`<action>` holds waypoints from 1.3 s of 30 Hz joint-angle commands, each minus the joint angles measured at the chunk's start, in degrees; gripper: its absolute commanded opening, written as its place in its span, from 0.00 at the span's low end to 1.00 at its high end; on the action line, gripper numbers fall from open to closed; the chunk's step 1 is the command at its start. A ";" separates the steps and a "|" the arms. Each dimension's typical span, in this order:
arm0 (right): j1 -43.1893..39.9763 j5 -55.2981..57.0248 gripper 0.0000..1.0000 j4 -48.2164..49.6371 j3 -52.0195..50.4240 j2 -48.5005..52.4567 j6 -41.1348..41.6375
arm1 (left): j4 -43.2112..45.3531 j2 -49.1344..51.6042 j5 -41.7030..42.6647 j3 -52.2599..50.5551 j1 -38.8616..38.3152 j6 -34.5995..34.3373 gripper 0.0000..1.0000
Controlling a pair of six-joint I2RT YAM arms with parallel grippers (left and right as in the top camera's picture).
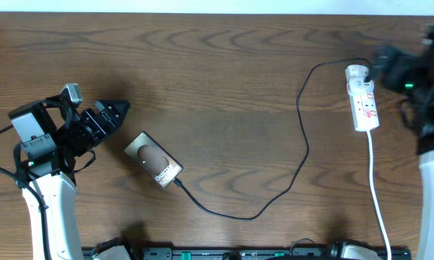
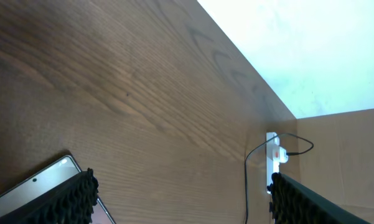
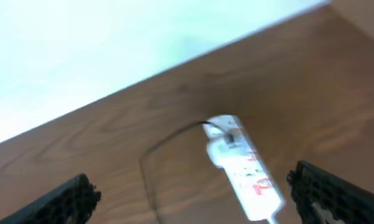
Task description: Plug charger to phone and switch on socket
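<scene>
The silver-grey phone (image 1: pixel 153 160) lies flat at the left centre of the table; its edge shows in the left wrist view (image 2: pixel 34 186). The thin black charger cable (image 1: pixel 303 144) runs from the phone's lower right end in a long loop to the white socket strip (image 1: pixel 362 96) at the right. The cable's tip sits at the phone's end. My left gripper (image 1: pixel 115 110) is open and empty, just up-left of the phone. My right gripper (image 1: pixel 381 61) is open and empty, hovering right of the strip's plug end. The strip is blurred in the right wrist view (image 3: pixel 243 165).
The strip's white cord (image 1: pixel 379 195) runs down to the table's front edge. A black rail (image 1: pixel 238 253) lies along the front edge. A pale wall bounds the far side of the table (image 1: pixel 217 65).
</scene>
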 commanded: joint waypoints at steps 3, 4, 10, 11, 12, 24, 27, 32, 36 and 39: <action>-17.68 -26.38 0.99 0.09 0.09 10.08 -8.22 | -0.02 -0.52 1.11 0.87 -0.11 0.55 0.87; -20.39 -31.98 0.99 0.31 0.17 12.46 -10.78 | 0.02 -0.52 1.09 0.87 -0.11 0.55 0.87; -25.83 -48.35 0.99 2.10 0.48 25.31 -27.87 | 0.13 -0.52 1.11 0.87 -0.13 0.55 0.87; -25.81 -49.09 0.99 2.47 0.48 26.60 -29.53 | 0.13 -0.52 1.11 0.87 -0.13 0.55 0.87; -25.55 -51.54 0.99 2.95 0.48 29.24 -33.09 | 0.13 -0.52 1.11 0.87 -0.13 0.55 0.87; -18.69 -47.63 0.97 6.10 0.46 42.60 -36.24 | -0.13 -0.52 1.09 0.87 -0.13 0.55 0.87; -16.90 -46.62 0.99 7.10 0.46 43.60 -36.20 | -0.13 -0.52 1.11 0.87 -0.13 0.55 0.87; -14.16 -37.24 0.99 9.77 0.46 43.67 -30.86 | -1.42 -0.52 1.07 0.87 -0.13 0.57 0.87; -14.10 -36.17 0.99 9.97 0.46 43.67 -28.68 | -1.40 -0.50 1.07 0.87 -0.13 0.57 0.87; -14.12 -35.78 0.99 10.03 0.46 43.67 -27.82 | -1.40 -0.52 1.07 0.87 -0.13 0.57 0.87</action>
